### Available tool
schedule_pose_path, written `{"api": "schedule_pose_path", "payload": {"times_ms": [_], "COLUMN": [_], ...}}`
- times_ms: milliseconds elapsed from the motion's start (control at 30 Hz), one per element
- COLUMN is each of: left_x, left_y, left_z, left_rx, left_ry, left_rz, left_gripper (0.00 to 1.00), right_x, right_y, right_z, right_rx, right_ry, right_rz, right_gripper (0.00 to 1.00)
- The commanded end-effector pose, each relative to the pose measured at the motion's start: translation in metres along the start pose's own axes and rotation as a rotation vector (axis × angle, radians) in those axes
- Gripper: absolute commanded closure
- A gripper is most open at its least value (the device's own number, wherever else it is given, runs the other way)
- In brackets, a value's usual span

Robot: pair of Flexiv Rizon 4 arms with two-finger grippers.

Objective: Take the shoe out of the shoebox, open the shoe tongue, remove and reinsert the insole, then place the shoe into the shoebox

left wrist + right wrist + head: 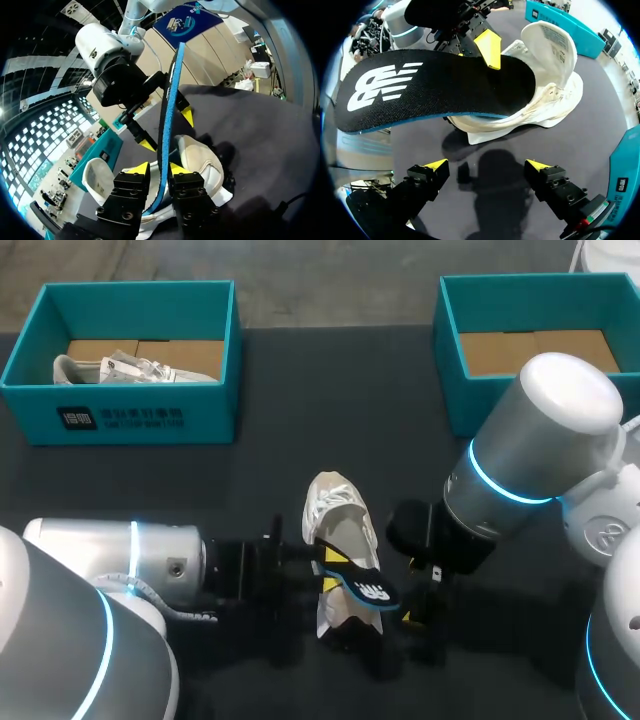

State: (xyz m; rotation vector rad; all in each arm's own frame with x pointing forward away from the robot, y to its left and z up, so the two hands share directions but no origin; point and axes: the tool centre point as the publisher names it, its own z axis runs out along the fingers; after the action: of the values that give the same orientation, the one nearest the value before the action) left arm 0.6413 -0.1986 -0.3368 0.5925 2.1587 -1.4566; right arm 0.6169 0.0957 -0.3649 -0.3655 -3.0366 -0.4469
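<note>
White shoe [335, 510] lies on the dark table [300, 390], out of its box and between my two grippers, so the first step looks done. Its tongue is folded up and back, which leaves the mouth open; I count that step done as well.

The black insole [362, 585], with its blue edge, is half out. Its front end sits inside the shoe and its heel end sticks out into the air. My left gripper [159, 168] has its jaws narrow, and they pinch the insole from both faces near the middle. My right gripper [487, 165] hangs just beside the shoe with jaws spread wide and nothing between them.

From this alone I cannot tell whether the insole is on its way out or on its way back in. Either way, I judge the task about midway. What is left is to seat the insole flat inside, then lift the shoe into a box.

Two teal boxes stand at the far edge, well apart. The left box [130, 420] holds another white shoe [130, 368], and the right box [450, 400] shows a cardboard floor.
</note>
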Motion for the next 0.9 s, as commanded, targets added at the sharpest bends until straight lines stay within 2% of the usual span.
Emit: {"api": "schedule_pose_path", "payload": {"times_ms": [33,167,900], "left_x": [-0.002,-0.004,-0.014], "left_y": [-0.005,-0.01,-0.022], "left_z": [0.001,0.004,0.023], "left_rx": [-0.006,-0.01,-0.049], "left_ry": [0.004,0.005,0.067], "left_rz": [-0.002,-0.005,-0.014], "left_gripper": [0.75,0.72,0.73], "right_x": [0.001,0.001,0.001], "right_y": [0.001,0.001,0.001], "right_z": [0.002,0.002,0.002], "right_rx": [0.002,0.002,0.002], "right_ry": [-0.003,-0.003,-0.003], "right_rz": [0.001,0.001,0.001], "right_gripper": [0.0,0.0,0.0]}}
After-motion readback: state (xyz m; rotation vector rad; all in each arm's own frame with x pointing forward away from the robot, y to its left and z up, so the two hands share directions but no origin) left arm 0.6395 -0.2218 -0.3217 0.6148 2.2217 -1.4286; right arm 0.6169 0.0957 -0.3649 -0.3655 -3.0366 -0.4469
